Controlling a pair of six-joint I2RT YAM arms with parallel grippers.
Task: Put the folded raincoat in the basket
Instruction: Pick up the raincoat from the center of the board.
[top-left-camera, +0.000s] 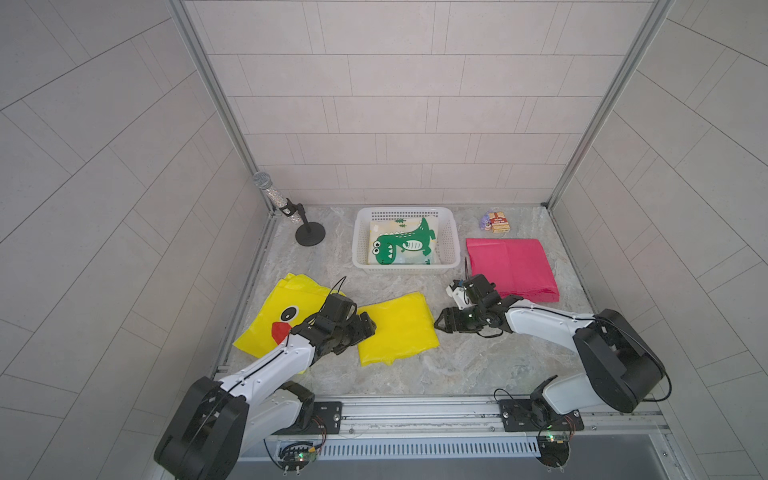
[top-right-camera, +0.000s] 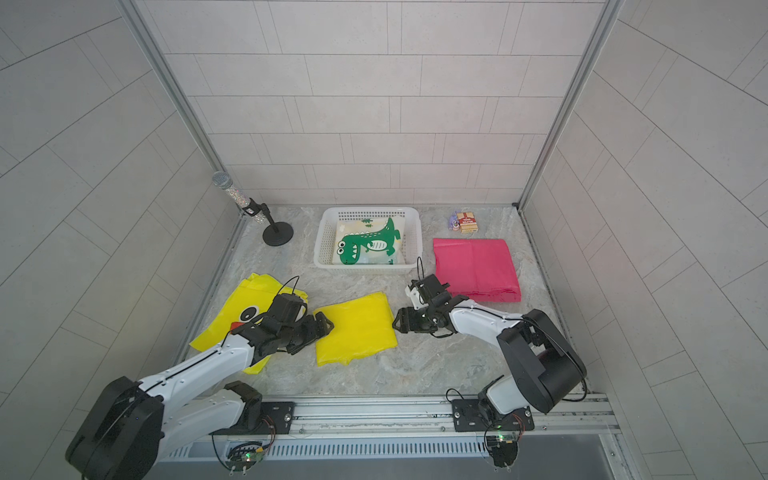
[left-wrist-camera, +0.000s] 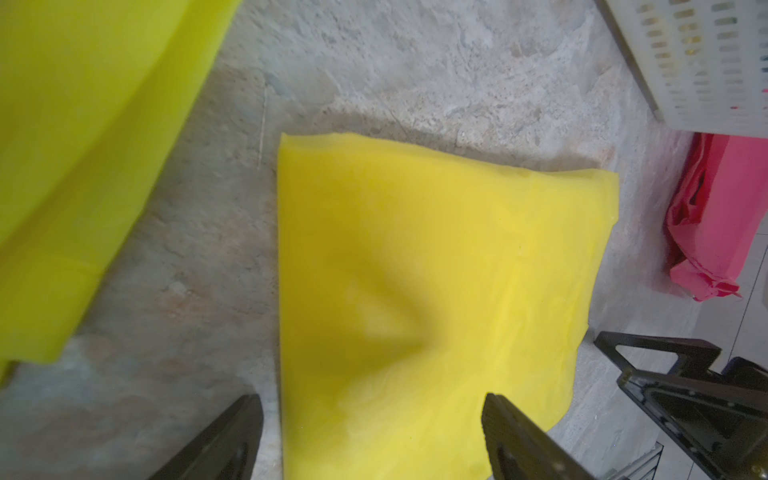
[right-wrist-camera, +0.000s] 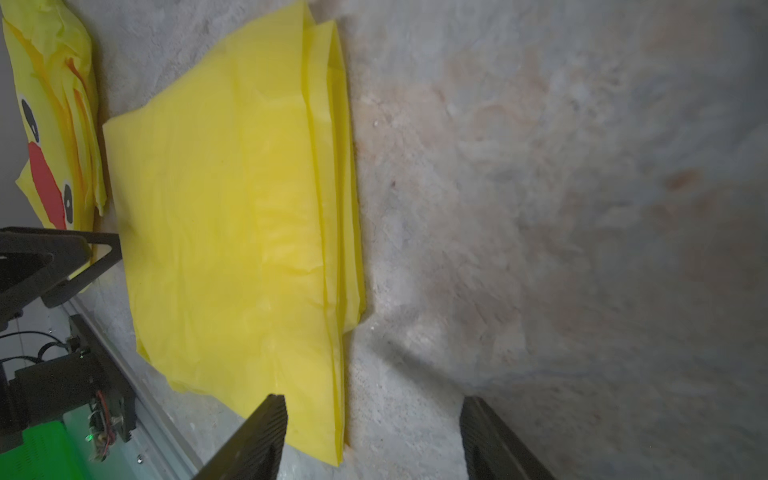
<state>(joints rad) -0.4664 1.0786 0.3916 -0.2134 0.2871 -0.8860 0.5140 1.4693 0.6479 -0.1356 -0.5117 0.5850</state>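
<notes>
A plain yellow folded raincoat (top-left-camera: 397, 328) (top-right-camera: 355, 328) lies flat on the marble table in front of the basket. The white perforated basket (top-left-camera: 405, 269) (top-right-camera: 365, 269) stands at the back middle and holds a folded crocodile-print raincoat (top-left-camera: 401, 243). My left gripper (top-left-camera: 371, 328) (left-wrist-camera: 372, 401) is open at the yellow raincoat's left edge, one finger over the fabric and one over the table. At the raincoat's right edge my right gripper (top-left-camera: 437, 324) (right-wrist-camera: 374, 400) is open too, its jaws spanning the layered edge (right-wrist-camera: 332, 249). Neither holds anything.
A yellow duck-face raincoat (top-left-camera: 274, 320) lies under my left arm. A pink folded raincoat (top-left-camera: 511, 268) lies right of the basket, behind my right wrist. A microphone on a stand (top-left-camera: 286, 208) is at the back left, a small toy box (top-left-camera: 496, 220) at the back right.
</notes>
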